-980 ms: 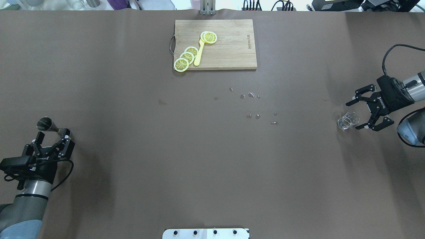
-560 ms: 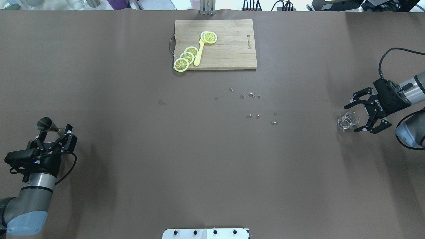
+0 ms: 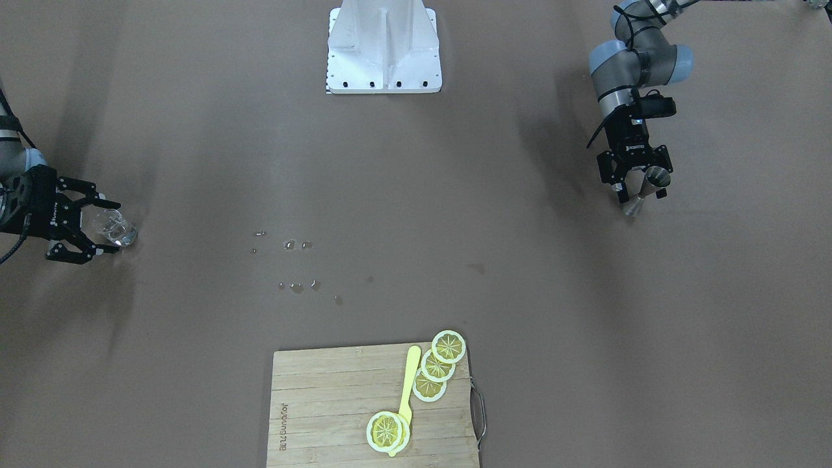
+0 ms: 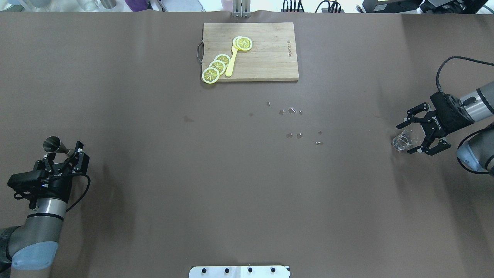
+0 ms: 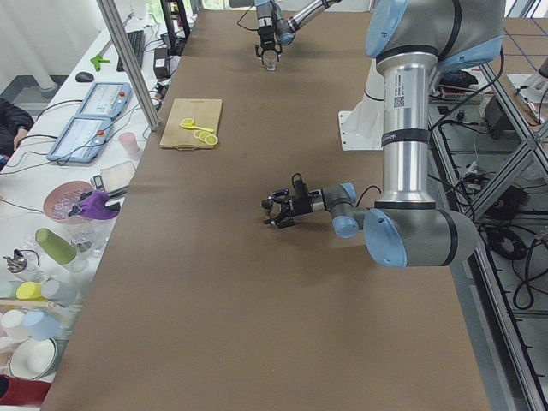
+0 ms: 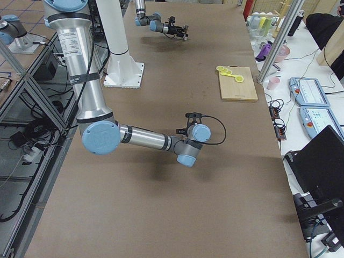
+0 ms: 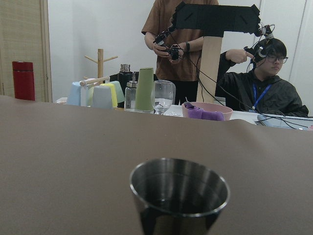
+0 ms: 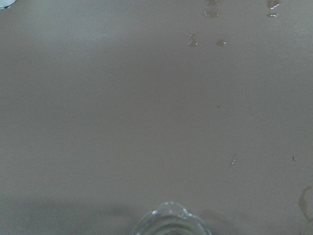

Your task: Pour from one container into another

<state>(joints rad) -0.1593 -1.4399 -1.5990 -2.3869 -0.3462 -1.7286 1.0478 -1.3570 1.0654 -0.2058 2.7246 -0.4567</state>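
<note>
Two arms at work at opposite ends of the brown-covered bench (image 4: 154,200). Near the left end, toward the robot's edge, the left gripper (image 4: 63,151) has its fingers spread to either side of the narrow waist of a steel jigger (image 4: 51,143), which stands upright on the bench with its open cup facing up (whether a finger touches it cannot be told). Near the right end, the right gripper (image 4: 406,138) holds its fingers wide apart around a clear drinking glass (image 4: 401,142) that sits between them on the bench. Small wet spots (image 4: 292,111) lie scattered around the middle of the bench, well apart from both vessels. At the middle of the far edge lies a wooden cutting board (image 4: 266,50) with lemon slices (image 4: 218,65) and a yellow utensil (image 4: 230,66) on it.
</note>
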